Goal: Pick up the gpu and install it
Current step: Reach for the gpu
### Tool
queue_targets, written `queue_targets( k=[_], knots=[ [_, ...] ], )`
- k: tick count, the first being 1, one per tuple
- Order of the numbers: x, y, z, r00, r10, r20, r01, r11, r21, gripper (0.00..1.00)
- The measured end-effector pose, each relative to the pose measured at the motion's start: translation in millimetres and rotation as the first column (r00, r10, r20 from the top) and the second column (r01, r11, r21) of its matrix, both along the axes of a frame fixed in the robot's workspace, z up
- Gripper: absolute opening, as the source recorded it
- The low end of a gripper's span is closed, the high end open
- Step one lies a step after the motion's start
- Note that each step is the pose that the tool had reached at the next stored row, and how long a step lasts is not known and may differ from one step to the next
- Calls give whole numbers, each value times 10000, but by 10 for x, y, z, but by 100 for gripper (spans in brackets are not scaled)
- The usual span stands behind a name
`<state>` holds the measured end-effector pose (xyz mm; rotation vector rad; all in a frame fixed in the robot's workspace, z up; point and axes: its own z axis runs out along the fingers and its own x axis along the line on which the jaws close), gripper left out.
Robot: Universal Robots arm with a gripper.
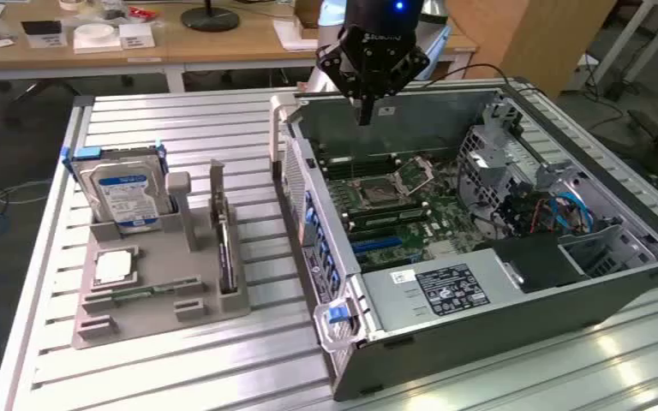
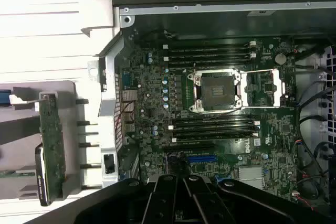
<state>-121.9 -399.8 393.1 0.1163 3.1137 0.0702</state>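
The gpu (image 1: 224, 250) stands on its edge in a slot of the grey holder tray (image 1: 158, 321), at the exterior view's left of the open computer case (image 1: 512, 312). In the wrist view the gpu (image 2: 52, 145) shows as a green board with a dark face beside the case's back wall. My gripper (image 1: 363, 116) hangs shut and holds nothing, above the far end of the case and well away from the gpu. In the wrist view the gripper (image 2: 178, 182) looks down on the motherboard (image 2: 210, 129) and its blue slot (image 2: 202, 158).
A hard drive (image 1: 129, 193) with a blue-white label stands at the tray's far end, and a processor chip (image 1: 114, 265) lies flat on the tray. Cables and a power supply (image 1: 449, 287) fill the case's near side. A wooden desk (image 1: 192, 43) stands behind the metal table.
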Motion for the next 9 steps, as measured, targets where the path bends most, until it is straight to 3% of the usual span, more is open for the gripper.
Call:
queue_targets(
  k=[9],
  knots=[
    [-43, 0, 0, 10000, 0, -3, 0, 10000, 0, 11]
  ],
)
